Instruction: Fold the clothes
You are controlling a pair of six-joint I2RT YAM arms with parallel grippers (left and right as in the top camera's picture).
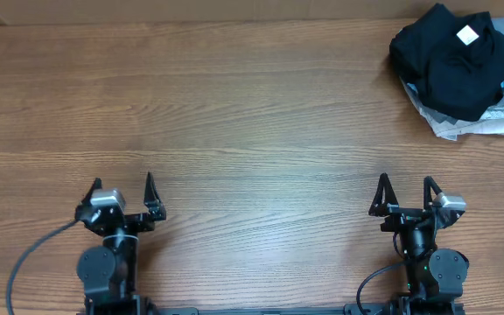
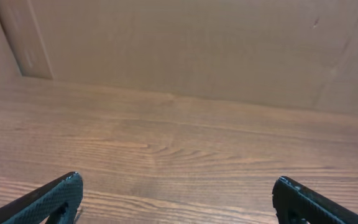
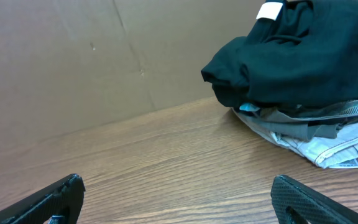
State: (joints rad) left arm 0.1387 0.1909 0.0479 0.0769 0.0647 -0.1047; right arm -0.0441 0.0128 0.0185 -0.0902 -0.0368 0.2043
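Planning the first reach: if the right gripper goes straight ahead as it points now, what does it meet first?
Looks like the black T-shirt's edge, before the back wall. The open right gripper aims just left of the black T-shirt; its outer finger might clip the shirt's edge, depth unclear.

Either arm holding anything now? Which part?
Nothing held. Left gripper and right gripper open, empty; black T-shirt sits untouched atop grey garments.
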